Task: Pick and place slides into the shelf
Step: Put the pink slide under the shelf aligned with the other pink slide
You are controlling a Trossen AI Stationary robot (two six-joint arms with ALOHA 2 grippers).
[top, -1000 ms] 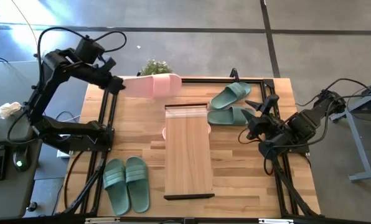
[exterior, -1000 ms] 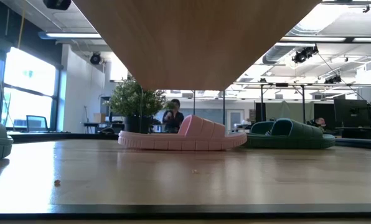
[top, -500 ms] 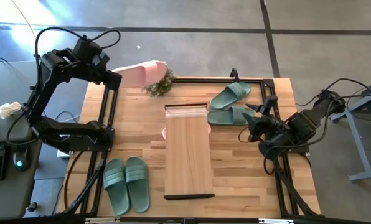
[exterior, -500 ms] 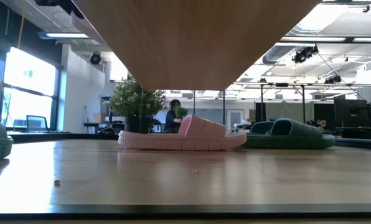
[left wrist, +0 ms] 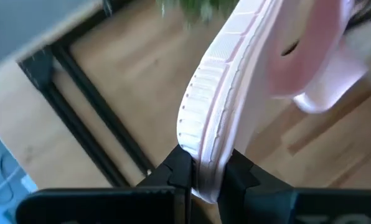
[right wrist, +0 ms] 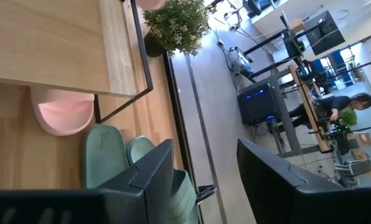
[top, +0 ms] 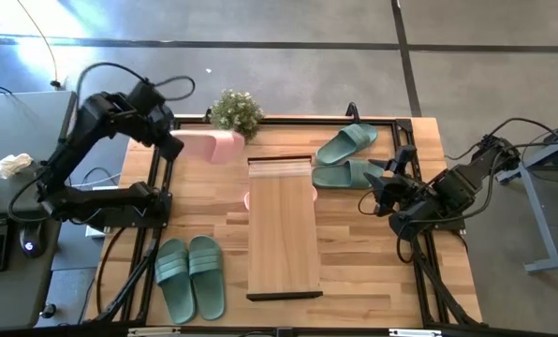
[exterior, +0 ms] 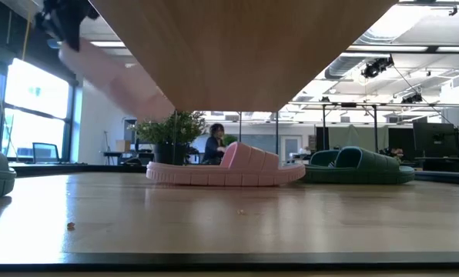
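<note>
left gripper (left wrist: 207, 177) clamped on the edge of a pink slide (top: 207, 145), held above the table's far-left corner | shelf (top: 283, 229) stood mid-table, second pink slide (exterior: 226, 168) beneath it | right gripper (top: 377, 192) open, empty, beside green slides (top: 346, 159)

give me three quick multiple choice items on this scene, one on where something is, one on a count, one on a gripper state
1. Where does the second pink slide lie?
A. on the shelf top
B. on the table, mostly under the shelf's far end
C. beside the near green pair

2. How many sage-green slides show in the high view?
A. two
B. three
C. four

3. What is the left gripper doing?
A. standing open over the table
B. clamped on a pink slide's edge
C. holding the plant

Answers:
1 B: only its edge peeks out beside the shelf.
2 C: one pair near, one pair far.
3 B: its jaws pinch the raised pink slide.
</note>
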